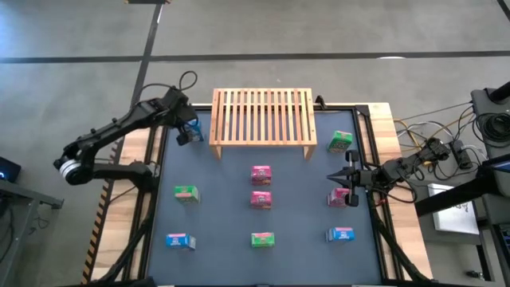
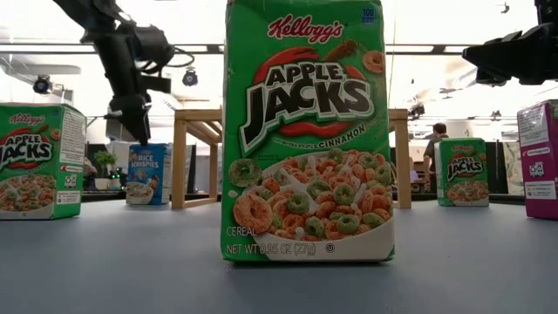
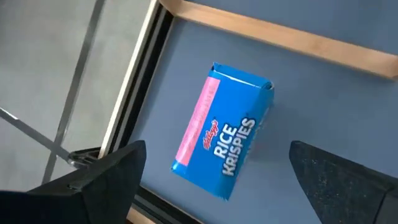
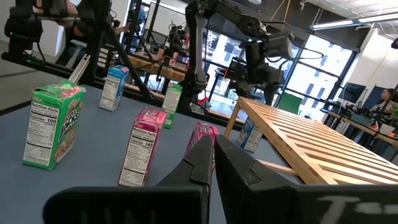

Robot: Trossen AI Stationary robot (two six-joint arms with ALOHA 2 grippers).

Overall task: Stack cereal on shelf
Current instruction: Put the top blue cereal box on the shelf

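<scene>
The light-wood slatted shelf (image 1: 263, 118) stands at the table's far middle. A blue Rice Krispies box (image 3: 222, 134) stands upright on the table by the shelf's left leg; it also shows in the high view (image 1: 195, 132) and the low view (image 2: 146, 174). My left gripper (image 3: 217, 152) is open just above it, one finger on either side, touching nothing. My right gripper (image 1: 351, 177) is shut and empty at the table's right, above a pink box (image 1: 343, 197). Several other green, pink and blue boxes stand on the table.
Green boxes stand at the far right (image 1: 340, 142), left (image 1: 186, 192) and near middle (image 1: 262, 238). Two pink boxes (image 1: 260, 173) (image 1: 260, 199) stand in the middle. Blue boxes stand at the near left (image 1: 180, 241) and near right (image 1: 340, 234). The shelf top carries nothing.
</scene>
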